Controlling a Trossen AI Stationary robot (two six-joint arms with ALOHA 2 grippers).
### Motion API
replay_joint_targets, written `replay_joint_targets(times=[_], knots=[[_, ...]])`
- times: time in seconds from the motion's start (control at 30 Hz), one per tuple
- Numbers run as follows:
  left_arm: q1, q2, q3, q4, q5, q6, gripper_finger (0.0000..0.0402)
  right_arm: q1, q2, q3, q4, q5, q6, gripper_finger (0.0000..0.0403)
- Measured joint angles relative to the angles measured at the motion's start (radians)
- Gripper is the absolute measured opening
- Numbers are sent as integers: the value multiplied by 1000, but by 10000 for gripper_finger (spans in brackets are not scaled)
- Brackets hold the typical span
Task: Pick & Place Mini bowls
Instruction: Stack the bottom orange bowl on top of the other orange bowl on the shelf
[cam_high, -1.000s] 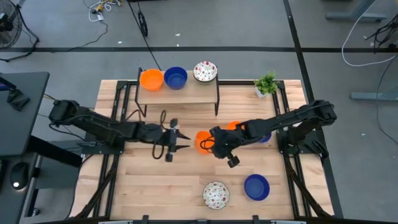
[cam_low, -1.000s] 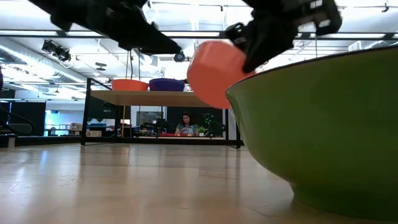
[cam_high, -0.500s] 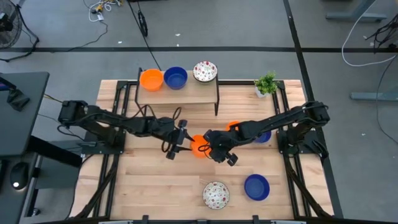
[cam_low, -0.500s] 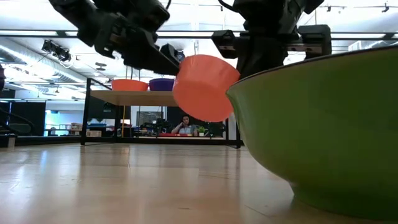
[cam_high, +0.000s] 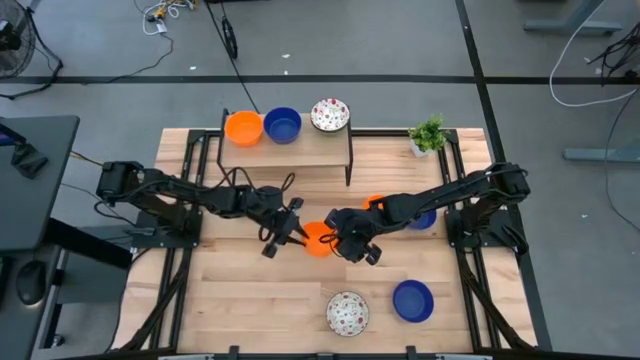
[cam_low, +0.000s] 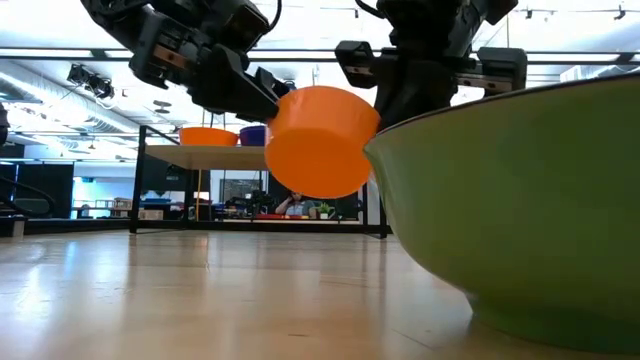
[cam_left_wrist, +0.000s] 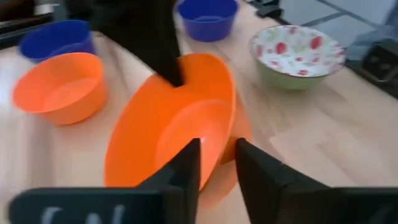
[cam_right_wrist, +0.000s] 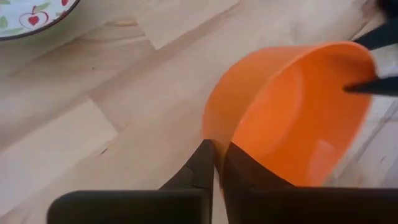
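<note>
At mid-worktop (cam_high: 250, 290), the right claw (cam_right_wrist: 216, 163) pinches the rim of a tilted orange mini bowl (cam_high: 318, 238) held in the air. The left claw (cam_left_wrist: 214, 163) straddles the opposite rim, fingers narrowly apart. Beyond, three mini bowls sit on a raised shelf (cam_high: 290, 146).

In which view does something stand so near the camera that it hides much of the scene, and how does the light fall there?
Low view: a green bowl close to the camera fills the right side and hides the table behind it. Bright ceiling lights leave the left arm and the right arm as dark shapes, while the orange bowl between them catches the light.
</note>
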Motion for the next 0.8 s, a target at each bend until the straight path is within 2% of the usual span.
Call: replay_joint_targets(times=[0.23, 0.4, 0.5, 0.67, 0.8], knots=[[-2, 1, -1, -8, 135, 4, 11, -2, 0, -1, 58, 17, -75, 35], [-5, 1, -1, -22, 171, 2, 9, -2, 0, -1, 104, 25, -114, 70], [-4, 1, -1, -32, 155, -4, 6, -4, -3, 0, 137, 26, -149, 106], [-4, 2, 0, -62, 70, -18, 5, 17, -16, 6, 233, 8, -197, 169], [-10, 2, 0, -113, -26, -14, 5, 50, -37, 5, 269, 20, -138, 192]])
